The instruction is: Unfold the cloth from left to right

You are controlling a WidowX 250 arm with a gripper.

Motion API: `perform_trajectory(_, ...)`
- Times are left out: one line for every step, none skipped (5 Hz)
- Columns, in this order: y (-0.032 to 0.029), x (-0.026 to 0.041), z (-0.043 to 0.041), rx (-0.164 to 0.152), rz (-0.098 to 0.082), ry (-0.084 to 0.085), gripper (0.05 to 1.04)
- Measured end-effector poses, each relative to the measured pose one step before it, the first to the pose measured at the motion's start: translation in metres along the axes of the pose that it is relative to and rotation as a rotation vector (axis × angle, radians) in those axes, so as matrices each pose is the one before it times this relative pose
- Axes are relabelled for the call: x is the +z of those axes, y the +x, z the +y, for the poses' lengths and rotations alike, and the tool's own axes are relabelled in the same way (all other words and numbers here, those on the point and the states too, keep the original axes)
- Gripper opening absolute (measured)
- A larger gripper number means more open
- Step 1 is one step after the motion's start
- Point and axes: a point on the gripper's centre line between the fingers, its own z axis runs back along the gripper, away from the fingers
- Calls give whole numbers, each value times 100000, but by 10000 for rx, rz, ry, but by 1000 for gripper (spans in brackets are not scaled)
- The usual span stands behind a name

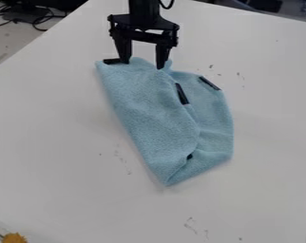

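Note:
The gripper [143, 65] hangs at the top centre with its two fingers spread apart, their tips at the far edge of the light blue cloth [149, 118]. A small rise of cloth shows between the fingertips. The cloth lies partly folded, its left part lapping over the right part along a slanting line. Black patches show at its far left corner, along the fold and at its upper right edge. Its near end narrows to a rounded edge. Whether the fingertips touch the cloth, I cannot tell.
The white table [54, 142] surrounds the cloth and carries small dark marks. A yellow object [14, 238] stands at the lower left corner of the view. Black cables [38, 21] lie beyond the table's edge at the upper left.

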Motion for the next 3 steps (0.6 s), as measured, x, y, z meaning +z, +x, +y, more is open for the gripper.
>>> perform_trajectory(-475, -1415, -33, 49, 399, 10, 1001)
perform_trajectory(455, -122, -1145, 153, -374, -60, 1001)
perform_trajectory(814, 532, -1832, -129, -483, 1, 1001)
